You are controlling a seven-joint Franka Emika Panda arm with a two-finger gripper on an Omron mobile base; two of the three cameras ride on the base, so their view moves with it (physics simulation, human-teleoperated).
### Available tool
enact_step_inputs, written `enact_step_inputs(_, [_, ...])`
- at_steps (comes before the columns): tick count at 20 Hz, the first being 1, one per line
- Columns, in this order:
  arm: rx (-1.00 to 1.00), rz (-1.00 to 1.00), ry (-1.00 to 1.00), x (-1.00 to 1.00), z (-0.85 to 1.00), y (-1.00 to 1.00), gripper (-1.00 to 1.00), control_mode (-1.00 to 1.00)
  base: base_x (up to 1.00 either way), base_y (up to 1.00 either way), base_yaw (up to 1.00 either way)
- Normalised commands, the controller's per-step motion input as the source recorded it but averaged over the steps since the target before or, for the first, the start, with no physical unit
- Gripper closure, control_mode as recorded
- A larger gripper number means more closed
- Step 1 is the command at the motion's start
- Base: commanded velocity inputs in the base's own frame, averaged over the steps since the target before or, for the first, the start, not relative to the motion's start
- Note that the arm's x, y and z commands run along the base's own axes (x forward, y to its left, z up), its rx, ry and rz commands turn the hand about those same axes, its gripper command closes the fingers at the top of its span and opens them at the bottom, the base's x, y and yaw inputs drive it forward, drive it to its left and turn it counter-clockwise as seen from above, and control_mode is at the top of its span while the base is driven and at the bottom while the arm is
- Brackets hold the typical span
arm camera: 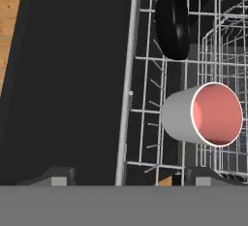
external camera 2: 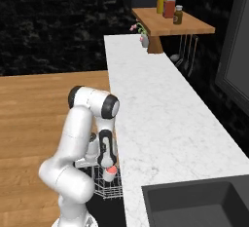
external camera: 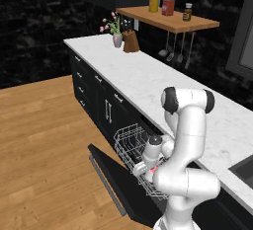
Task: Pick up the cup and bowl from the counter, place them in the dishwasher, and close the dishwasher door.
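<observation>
The grey-white cup (arm camera: pixel 201 116) with a red inside stands upright in the dishwasher's white wire rack (arm camera: pixel 145 111). Beyond it, the black bowl (arm camera: pixel 172 21) stands on edge in the same rack. My gripper (arm camera: pixel 131 179) hangs just above the cup, open, its fingertips (arm camera: pixel 58 176) wide apart with nothing between them. From the base, the gripper (external camera: pixel 143 169) reaches down into the pulled-out rack (external camera: pixel 127 140), and a bit of the cup's red (external camera: pixel 154 170) shows beside it. The dishwasher door (external camera: pixel 118 184) lies folded down, open. The marble counter (external camera: pixel 148 76) runs above.
A dark sink (external camera 2: pixel 194 204) is set in the counter to the right. A flower vase (external camera: pixel 117 39) and knife block (external camera: pixel 130 41) stand at the far end under a wooden shelf (external camera: pixel 168 21) with jars. Wooden floor (external camera: pixel 44 140) lies open left of the door.
</observation>
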Motion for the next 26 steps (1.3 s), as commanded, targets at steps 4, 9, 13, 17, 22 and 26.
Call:
enact_step_inputs(4, [-0.04,-0.01,-0.13,-0.23,1.00,0.70,-1.00,-1.00,0.00,0.00,0.00])
enact_step_inputs(9, [-0.11,-0.02,-0.17,-0.31,1.00,0.95,-1.00,-1.00,0.00,0.00,0.00])
enact_step_inputs(13, [-0.17,-0.05,-0.20,-0.27,1.00,1.00,-1.00,-1.00,0.00,0.00,0.00])
enact_step_inputs(17, [-0.23,-0.15,-0.15,-0.15,1.00,1.00,-1.00,-1.00,0.00,0.00,0.00])
enact_step_inputs(22, [-0.24,-0.23,-0.06,-0.02,1.00,1.00,-1.00,-1.00,0.00,0.00,0.00])
enact_step_inputs(26, [-0.21,-0.23,-0.02,0.00,1.00,1.00,-1.00,-1.00,0.00,0.00,0.00])
